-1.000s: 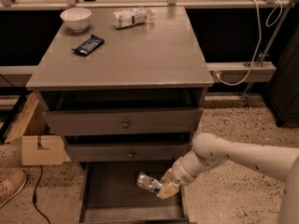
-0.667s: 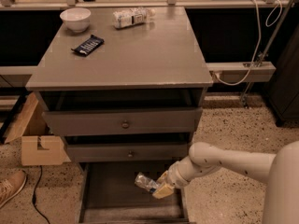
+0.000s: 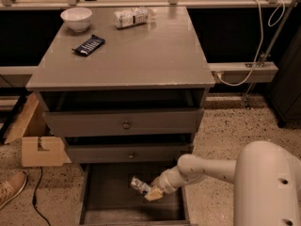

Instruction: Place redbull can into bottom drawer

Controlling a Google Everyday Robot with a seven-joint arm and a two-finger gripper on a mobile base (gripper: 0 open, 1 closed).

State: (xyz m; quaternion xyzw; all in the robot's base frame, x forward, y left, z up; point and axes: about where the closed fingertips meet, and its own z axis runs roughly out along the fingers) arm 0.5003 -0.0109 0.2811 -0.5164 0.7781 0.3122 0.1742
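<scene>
Over the last second the gripper (image 3: 154, 194) is carrying the redbull can (image 3: 139, 185) a little further left and slightly lower in the frame. The can is now hanging over the middle of the open bottom drawer (image 3: 110, 204) at the lower centre of the picture, rather than nearer its right wall. The arm (image 3: 207, 169) is reaching in from the lower right. Its bulky white housing is now filling the bottom right corner, where a slimmer stretch of forearm was showing a moment ago. The fingers are staying clamped on the can's near end, and the crinkled silver body is sticking out toward the upper left of the gripper. The can is looking very close to the drawer's dark floor, though the view is not settling whether it is touching yet. Nothing else is shifting: the white bowl (image 3: 76, 18), the clear bottle (image 3: 134, 17) and the dark snack bar (image 3: 88, 45) are lying as before on the cabinet top (image 3: 141, 55) in the upper part of the frame, and the two knobbed drawers (image 3: 126, 125) are sitting unchanged above the open one. For the task, this is reading as the carry nearly ending. The can is already inside the drawer's outline, so what is probably remaining is a short lowering, letting go, and drawing the arm clear of the right wall.
</scene>
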